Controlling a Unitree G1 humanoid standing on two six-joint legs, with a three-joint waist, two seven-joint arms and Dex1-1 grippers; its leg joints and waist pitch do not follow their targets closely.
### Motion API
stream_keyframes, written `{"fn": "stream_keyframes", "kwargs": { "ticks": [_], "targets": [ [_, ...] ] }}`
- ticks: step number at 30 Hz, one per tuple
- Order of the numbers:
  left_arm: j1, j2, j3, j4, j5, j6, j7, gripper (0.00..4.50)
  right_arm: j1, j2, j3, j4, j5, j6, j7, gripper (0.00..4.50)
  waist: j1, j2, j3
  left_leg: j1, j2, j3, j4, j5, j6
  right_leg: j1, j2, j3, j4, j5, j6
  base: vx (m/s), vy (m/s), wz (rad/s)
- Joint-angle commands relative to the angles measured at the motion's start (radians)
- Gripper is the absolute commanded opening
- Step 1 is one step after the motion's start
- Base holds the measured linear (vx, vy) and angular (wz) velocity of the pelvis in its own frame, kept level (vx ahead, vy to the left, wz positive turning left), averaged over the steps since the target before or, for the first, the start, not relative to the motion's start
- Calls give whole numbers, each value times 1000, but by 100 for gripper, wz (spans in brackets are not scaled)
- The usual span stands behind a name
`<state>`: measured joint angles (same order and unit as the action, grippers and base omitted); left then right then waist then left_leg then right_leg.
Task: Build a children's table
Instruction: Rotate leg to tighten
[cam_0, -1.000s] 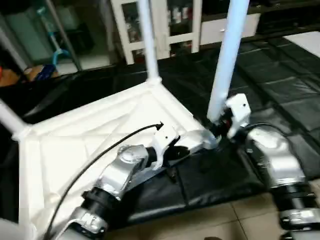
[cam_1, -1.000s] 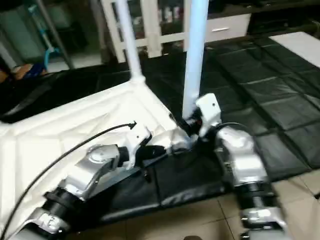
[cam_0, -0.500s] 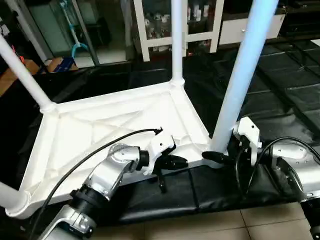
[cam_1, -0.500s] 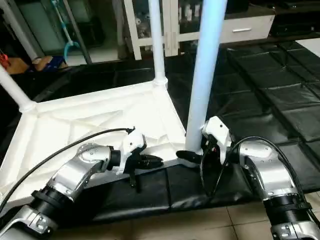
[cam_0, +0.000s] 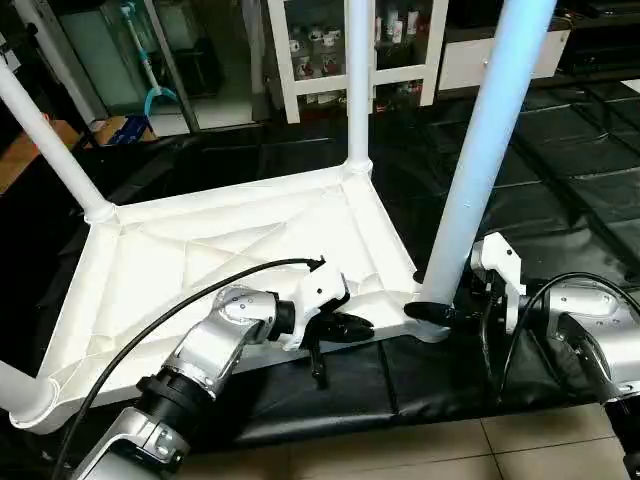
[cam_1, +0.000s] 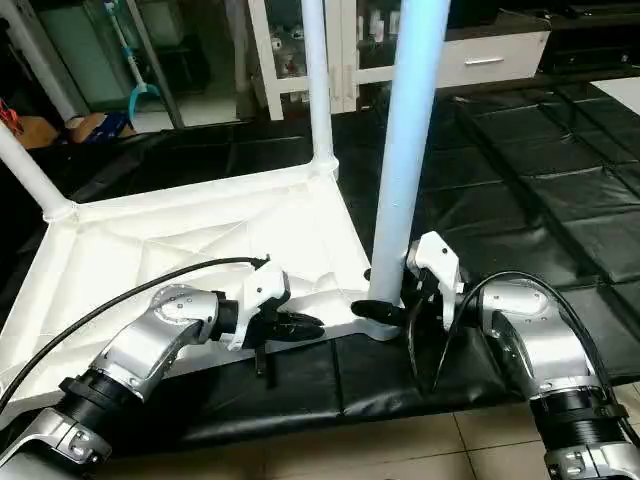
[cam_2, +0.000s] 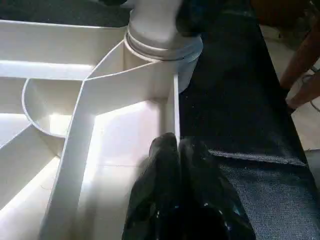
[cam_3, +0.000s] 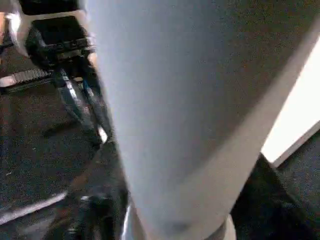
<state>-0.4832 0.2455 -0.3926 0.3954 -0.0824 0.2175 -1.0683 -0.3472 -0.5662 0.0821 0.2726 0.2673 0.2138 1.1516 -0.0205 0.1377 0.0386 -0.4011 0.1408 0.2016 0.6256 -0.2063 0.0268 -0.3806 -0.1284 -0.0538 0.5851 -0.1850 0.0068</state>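
Observation:
The children's table lies upside down on the black mat, its white ribbed tabletop (cam_0: 200, 260) facing up. Legs stand in the corner sockets, one at the far right (cam_0: 357, 80) and one at the far left (cam_0: 45, 140). The thick near-right leg (cam_0: 485, 150) rises from its socket (cam_2: 160, 35). My left gripper (cam_0: 360, 326) is shut on the tabletop's near rim just short of that socket. My right gripper (cam_1: 378, 312) sits tight against the base of the near-right leg (cam_3: 190, 100).
A white glass-door cabinet (cam_0: 320, 50) stands behind the mat (cam_0: 560, 180). Tiled floor (cam_0: 420, 450) starts at the mat's near edge. A black cable (cam_0: 200, 300) loops from my left arm over the tabletop. Another leg end (cam_0: 20, 400) shows at the near-left corner.
The head camera has swung and tilted, so the whole picture has shifted. My right gripper stays at the near-right leg's base. The left gripper remains shut at the rim.

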Motion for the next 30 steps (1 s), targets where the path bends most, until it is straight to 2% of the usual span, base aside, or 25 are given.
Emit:
{"fn": "stream_keyframes", "kwargs": {
  "ticks": [1, 4, 5, 8, 9, 10, 11, 13, 14, 17, 18, 19, 20, 21, 23, 25, 26, 27, 28, 29, 30],
  "targets": [
    [15, 21, -32, 34, 40, 21, -5, 0, -8, 18, 4, 13, -25, -5, -47, 220, 0, -32, -61, 25, 81, -40, -93, -204, 108, 28, -31, 20, -55, -163, -247, 0, 0, 0],
    [8, 15, -25, 48, 43, 17, 11, 0, -20, 38, 9, 49, -66, -20, -115, 203, -3, -32, -57, 24, 81, -40, -97, -251, 81, 25, -31, 20, -60, -218, -236, 0, 0, 0],
    [6, 13, -22, 53, 44, 17, 17, 0, -23, 45, 10, 55, -73, -20, -131, 198, -7, -31, -54, 24, 80, -42, -101, -285, 64, 26, -31, 20, -63, -258, -227, 0, 0, 0],
    [-12, -11, -2, 86, 60, 31, 93, 0, -28, 99, 24, 58, -108, -7, -234, 193, -20, -30, -48, 31, 79, -46, -110, -395, 3, 16, -28, 22, -72, -354, -198, 0, 0, 0],
    [-17, -19, 4, 96, 64, 37, 116, 0, -29, 112, 28, 57, -117, -4, -258, 193, -20, -30, -48, 31, 79, -46, -110, -395, 3, 16, -28, 22, -72, -354, -198, 0, 0, 0],
    [-29, -34, 19, 117, 72, 50, 167, 0, -32, 138, 37, 56, -137, 2, -307, 192, -33, -32, -43, 31, 76, -51, -114, -463, -34, 11, -26, 23, -75, -415, -178, 0, 0, 0],
    [-36, -46, 30, 130, 75, 56, 202, 0, -35, 157, 40, 56, -150, 5, -342, 191, -42, -34, -41, 34, 73, -54, -116, -513, -52, 5, -26, 22, -81, -466, -162, -56, 10, -1],
    [-46, -63, 49, 148, 77, 64, 255, 0, -40, 182, 42, 60, -166, 7, -392, 191, -49, -35, -40, 36, 71, -59, -116, -548, -62, 3, -28, 22, -85, -511, -144, -58, 15, -1],
    [-60, -87, 80, 172, 76, 79, 332, 0, -48, 214, 40, 69, -181, 12, -453, 191, -58, -31, -35, 43, 69, -60, -116, -602, -75, -9, -27, 21, -94, -565, -122, -63, 15, 1],
    [-107, -163, 186, 245, 51, 94, 561, 0, -79, 332, 14, 105, -227, 32, -682, 191, -82, -36, -31, 50, 62, -71, -121, -692, -104, -16, -18, 3, -106, -617, -83, -66, 19, 1],
    [-117, -181, 209, 256, 41, 95, 605, 0, -81, 364, 6, 106, -233, 41, -739, 191, -83, -34, -31, 52, 63, -73, -123, -709, -110, -14, -16, 1, -105, -615, -75, -61, 30, -2],
    [-120, -187, 217, 260, 38, 93, 616, 0, -81, 374, 4, 105, -236, 43, -755, 190, -86, -36, -29, 52, 63, -74, -126, -725, -113, -14, -16, -2, -108, -613, -69, -61, 30, -2],
    [-134, -210, 245, 272, 25, 90, 654, 0, -78, 415, 1, 101, -247, 49, -820, 190, -94, -37, -31, 51, 64, -75, -135, -742, -115, -9, -16, -3, -110, -579, -64, 0, 0, 0],
    [-139, -217, 252, 276, 23, 84, 667, 0, -78, 428, -1, 101, -248, 48, -837, 190, -101, -35, -32, 48, 64, -76, -139, -743, -113, -4, -19, -4, -110, -563, -64, 0, 0, 0],
    [-159, -244, 276, 294, 20, 62, 717, 0, -85, 483, 1, 105, -256, 29, -904, 190, -107, -35, -32, 46, 61, -76, -140, -743, -106, -5, -21, -5, -113, -570, -60, 0, 0, 0],
    [-162, -249, 279, 297, 21, 58, 726, 0, -88, 492, 2, 106, -260, 21, -916, 190, -116, -37, -36, 48, 58, -74, -139, -722, -95, -1, -24, -8, -119, -576, -59, 0, 0, 0],
    [-167, -256, 282, 305, 23, 50, 737, 0, -95, 508, 2, 113, -262, 8, -920, 190, -124, -43, -35, 46, 53, -71, -134, -690, -69, -7, -30, -6, -129, -596, -57, 0, 0, 0],
    [-169, -258, 282, 309, 25, 49, 739, 0, -99, 513, -2, 118, -266, -1, -927, 190, -126, -39, -34, 46, 52, -71, -131, -685, -63, -8, -32, -7, -132, -613, -55, 0, 0, 0],
    [-170, -259, 283, 312, 25, 48, 742, 0, -102, 515, -3, 122, -266, -7, -928, 190, -131, -42, -31, 42, 51, -71, -129, -684, -52, -6, -33, -15, -136, -645, -46, 0, 0, 0],
    [-172, -260, 282, 317, 28, 45, 743, 0, -110, 518, -5, 131, -259, -24, -916, 190, -131, -40, -30, 43, 51, -72, -130, -688, -51, -5, -33, -19, -137, -654, -41, 0, 0, 0],
    [-171, -259, 282, 318, 29, 44, 742, 0, -113, 520, -8, 131, -249, -29, -904, 189, -136, -35, -26, 41, 56, -75, -140, -733, -66, 0, -30, -33, -133, -654, -28, 0, 0, 0]
  ]
}}
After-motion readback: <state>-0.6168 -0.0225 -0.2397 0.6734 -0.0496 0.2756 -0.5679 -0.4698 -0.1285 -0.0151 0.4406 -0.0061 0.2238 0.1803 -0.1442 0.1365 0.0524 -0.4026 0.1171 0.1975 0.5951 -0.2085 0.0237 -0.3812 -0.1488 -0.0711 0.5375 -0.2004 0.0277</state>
